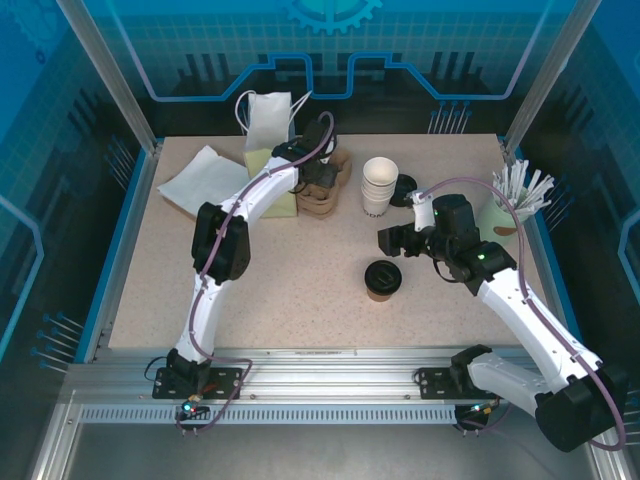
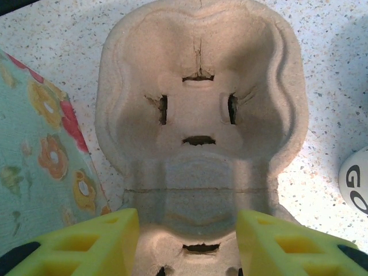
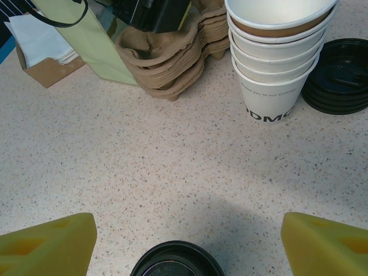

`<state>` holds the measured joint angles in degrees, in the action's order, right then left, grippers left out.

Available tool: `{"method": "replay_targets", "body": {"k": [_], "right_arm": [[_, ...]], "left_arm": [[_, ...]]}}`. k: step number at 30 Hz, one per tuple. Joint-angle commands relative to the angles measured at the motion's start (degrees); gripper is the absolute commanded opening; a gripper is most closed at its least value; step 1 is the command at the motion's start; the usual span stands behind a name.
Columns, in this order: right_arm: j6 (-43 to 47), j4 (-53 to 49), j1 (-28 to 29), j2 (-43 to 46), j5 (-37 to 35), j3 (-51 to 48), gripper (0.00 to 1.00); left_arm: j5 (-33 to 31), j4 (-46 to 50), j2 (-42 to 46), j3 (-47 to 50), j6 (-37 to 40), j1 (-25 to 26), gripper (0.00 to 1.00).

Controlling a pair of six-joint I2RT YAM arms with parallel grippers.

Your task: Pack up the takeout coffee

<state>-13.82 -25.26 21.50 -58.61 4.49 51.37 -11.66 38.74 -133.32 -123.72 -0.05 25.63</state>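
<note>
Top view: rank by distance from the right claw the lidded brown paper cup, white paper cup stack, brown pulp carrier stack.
1. Black-lidded brown paper cup, right by the right claw.
2. White paper cup stack, farther back.
3. Brown pulp carrier stack, back and left.

The desk point(image 1: 300, 300) is bare in front. The takeout coffee point(image 1: 383, 279) stands mid-desk; white cups point(image 3: 276, 63), trays point(image 3: 161, 63) and a bag point(image 1: 268, 125) crowd the back.

Top view: takeout coffee point(image 1: 383, 280) stood on worktop point(image 1: 290, 300) w/ R end effector point(image 1: 388, 240) just behind it; L end effector point(image 1: 320, 182) was over brown cup-carrier stack point(image 1: 318, 207) at back.
</note>
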Motion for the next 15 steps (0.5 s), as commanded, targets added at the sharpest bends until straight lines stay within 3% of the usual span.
{"method": "replay_targets", "body": {"k": [1, 15], "right_arm": [[0.81, 0.61, 0.7, -0.63, -0.18, -0.65, 0.85], [0.64, 0.38, 0.74, -0.63, 0.14, -0.66, 0.85]], "left_arm": [[1.88, 1.08, -1.41, -2.38, -1.25, -0.42, 0.49], [2.99, 1.79, -3.22, -4.47, -1.14, -0.5, 0.47]]}}
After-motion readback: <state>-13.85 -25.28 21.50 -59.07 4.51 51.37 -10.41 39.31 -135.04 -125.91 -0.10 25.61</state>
